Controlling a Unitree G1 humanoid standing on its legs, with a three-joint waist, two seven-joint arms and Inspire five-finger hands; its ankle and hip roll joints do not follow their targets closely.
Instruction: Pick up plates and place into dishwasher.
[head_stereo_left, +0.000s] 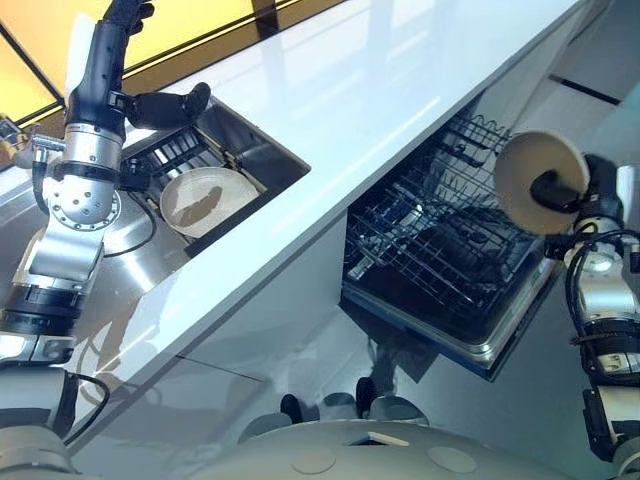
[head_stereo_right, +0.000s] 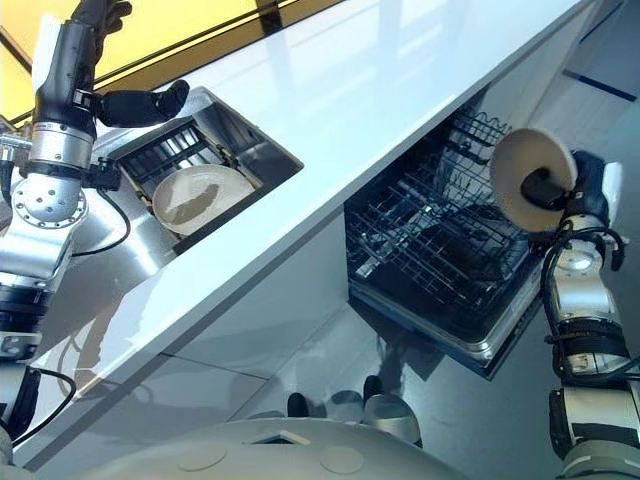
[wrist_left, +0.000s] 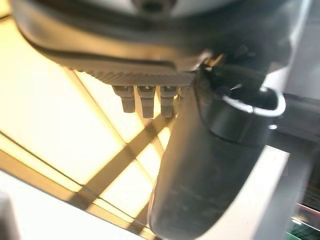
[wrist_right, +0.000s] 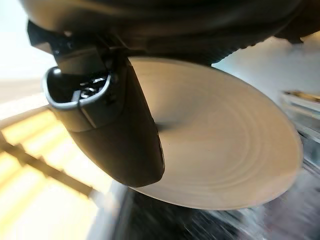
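At three o'clock, above the open dishwasher rack (head_stereo_left: 440, 250), the right robot hand (head_stereo_left: 560, 188) pinches a beige plate (head_stereo_left: 520, 165) between thumb and fingers, holding it on edge. The plate looks stiff, glazed, slippery and breakable, so the rim seems the place to hold it. A second plate (head_stereo_left: 200, 198) lies in the sink (head_stereo_left: 250, 140) at ten o'clock under the left robot hand (head_stereo_left: 105, 60), whose fingers are open wide.

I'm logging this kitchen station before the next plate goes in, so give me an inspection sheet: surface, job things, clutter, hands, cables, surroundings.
surface: white countertop, bare.
job's things: first plate lies in the sink; second plate is held by the right hand above the open dishwasher's rack.
clutter: dark slatted drainer in the sink.
hands: right hand has fingers clamped on the second plate; left hand is raised above the sink.
cables: black ones along both robot arms.
surroundings: yellow panel behind the countertop.
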